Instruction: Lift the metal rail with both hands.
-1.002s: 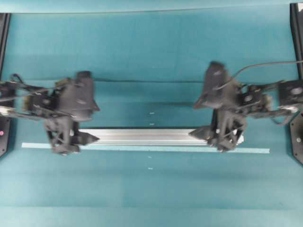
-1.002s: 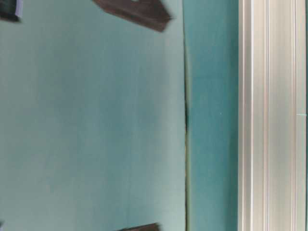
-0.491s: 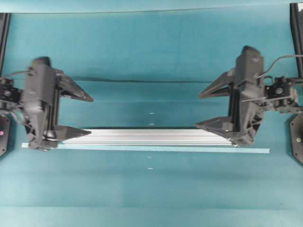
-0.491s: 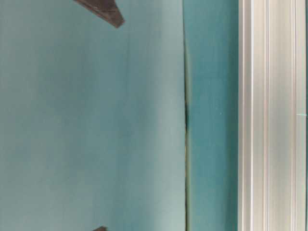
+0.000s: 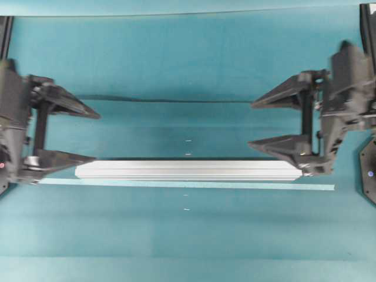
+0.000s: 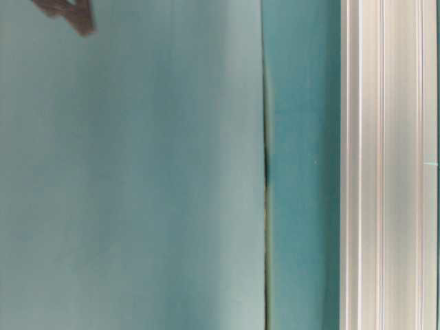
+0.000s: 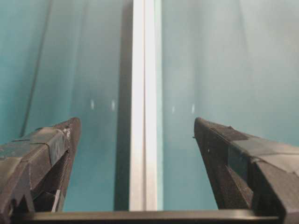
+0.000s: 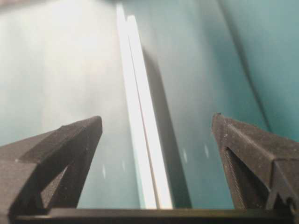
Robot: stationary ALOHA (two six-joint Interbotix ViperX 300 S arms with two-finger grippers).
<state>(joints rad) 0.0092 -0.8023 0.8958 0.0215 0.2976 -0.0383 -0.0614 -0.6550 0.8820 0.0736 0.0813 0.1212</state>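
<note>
Metal rail flat on teal mat, right end partly hidden by wide-spread right hand, left hand also spread, empty

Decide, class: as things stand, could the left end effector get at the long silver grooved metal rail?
Probably yes. The left end effector is open, the long silver grooved metal rail lies bare on the teal surface, and nothing stands between them.

Metal rail: lies crosswise on table, tape strip alongside, seemingly touching. Left gripper off its left end, right gripper above its right end.
</note>
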